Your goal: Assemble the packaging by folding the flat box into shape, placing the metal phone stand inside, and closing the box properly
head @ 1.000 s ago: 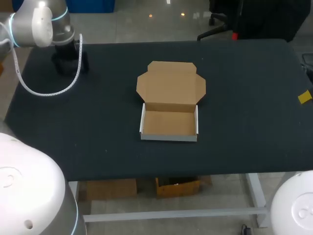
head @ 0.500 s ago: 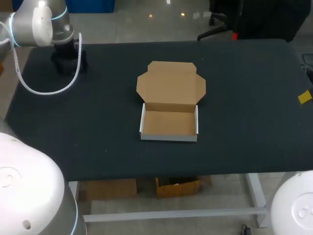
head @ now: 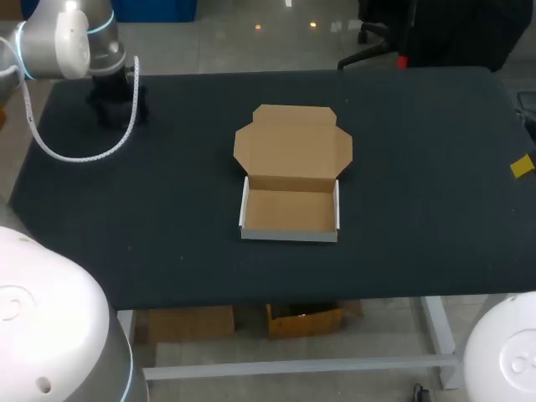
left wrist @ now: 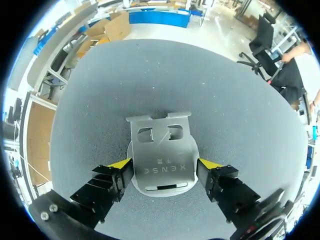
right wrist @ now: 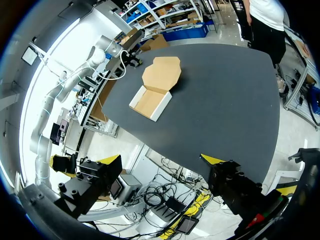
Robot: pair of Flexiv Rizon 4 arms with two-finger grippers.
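Left tool [left wrist: 165, 163] stands spread, straddling the metal phone stand [left wrist: 159, 142] near the bench's [head: 419, 167] far-left corner. Rigid, slick, probably weighty metal: best clamped firmly across its base edges.

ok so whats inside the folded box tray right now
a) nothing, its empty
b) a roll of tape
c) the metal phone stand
a: the box shows only bare cardboard inside, its lid lying open, while the phone stand is off at the left gripper.
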